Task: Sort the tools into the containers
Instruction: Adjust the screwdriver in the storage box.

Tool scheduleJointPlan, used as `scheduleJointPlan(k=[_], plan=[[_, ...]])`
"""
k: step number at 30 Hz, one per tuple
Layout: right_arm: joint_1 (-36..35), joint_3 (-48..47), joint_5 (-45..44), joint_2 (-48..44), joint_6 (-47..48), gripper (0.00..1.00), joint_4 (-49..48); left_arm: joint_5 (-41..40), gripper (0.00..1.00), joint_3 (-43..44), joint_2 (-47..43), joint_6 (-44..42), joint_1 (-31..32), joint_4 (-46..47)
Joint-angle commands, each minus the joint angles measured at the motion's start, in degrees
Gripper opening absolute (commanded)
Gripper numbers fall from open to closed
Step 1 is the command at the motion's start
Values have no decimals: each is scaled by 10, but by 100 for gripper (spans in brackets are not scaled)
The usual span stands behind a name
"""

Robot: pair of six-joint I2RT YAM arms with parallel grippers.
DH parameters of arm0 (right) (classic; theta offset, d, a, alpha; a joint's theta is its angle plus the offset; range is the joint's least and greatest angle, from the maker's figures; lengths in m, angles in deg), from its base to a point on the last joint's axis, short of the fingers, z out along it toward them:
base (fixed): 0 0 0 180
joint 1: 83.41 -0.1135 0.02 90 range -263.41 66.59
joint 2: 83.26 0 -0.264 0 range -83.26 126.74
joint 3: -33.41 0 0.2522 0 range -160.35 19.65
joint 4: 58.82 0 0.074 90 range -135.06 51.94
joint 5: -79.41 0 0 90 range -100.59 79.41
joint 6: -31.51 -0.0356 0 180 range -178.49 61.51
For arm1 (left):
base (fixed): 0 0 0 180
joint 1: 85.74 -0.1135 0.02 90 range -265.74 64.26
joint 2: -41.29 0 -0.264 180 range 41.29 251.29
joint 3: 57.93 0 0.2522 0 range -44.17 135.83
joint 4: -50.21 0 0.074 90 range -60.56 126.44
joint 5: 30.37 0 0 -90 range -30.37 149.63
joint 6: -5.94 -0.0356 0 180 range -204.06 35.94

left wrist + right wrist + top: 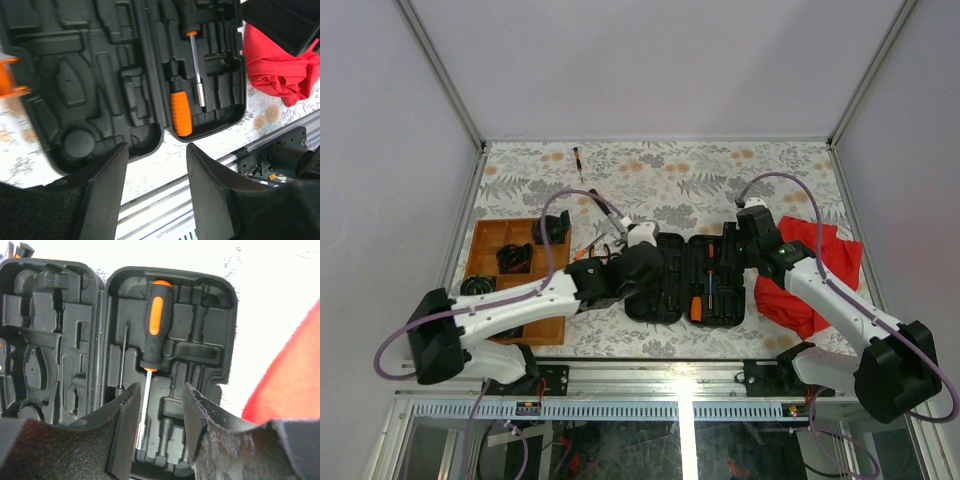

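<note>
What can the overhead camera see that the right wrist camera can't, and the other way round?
Only overhead: the orange-brown wooden compartment tray and a small dark screwdriver lying alone far back. Only the wrist: the empty moulded slots close up. Both: the open black plastic tool case, its orange-and-black-handled screwdriver, the red cloth.

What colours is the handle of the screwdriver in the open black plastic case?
Black with orange inserts: screwdriver handle, clearest in the right wrist view.
</note>
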Motion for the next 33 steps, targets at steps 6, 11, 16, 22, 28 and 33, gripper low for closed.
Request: scheduleJointPlan(k=[6, 11, 16, 22, 28, 33], plan=[[37, 34, 11, -90, 11, 46, 33, -37, 48, 108, 190, 46, 46, 20], [38, 46, 29, -95, 9, 46, 25, -17, 45, 122, 235, 49, 46, 48], [38, 46, 52, -82, -1, 45, 16, -32, 42, 153, 278, 37, 45, 16], [39, 50, 53, -80, -2, 45, 12, -33, 41, 144, 289, 25, 46, 9], [38, 58, 62, -73, -4, 45, 6, -35, 39, 125, 287, 15, 45, -7], [39, 57, 65, -71, -6, 45, 7, -16, 39, 95, 276, 3, 45, -7]])
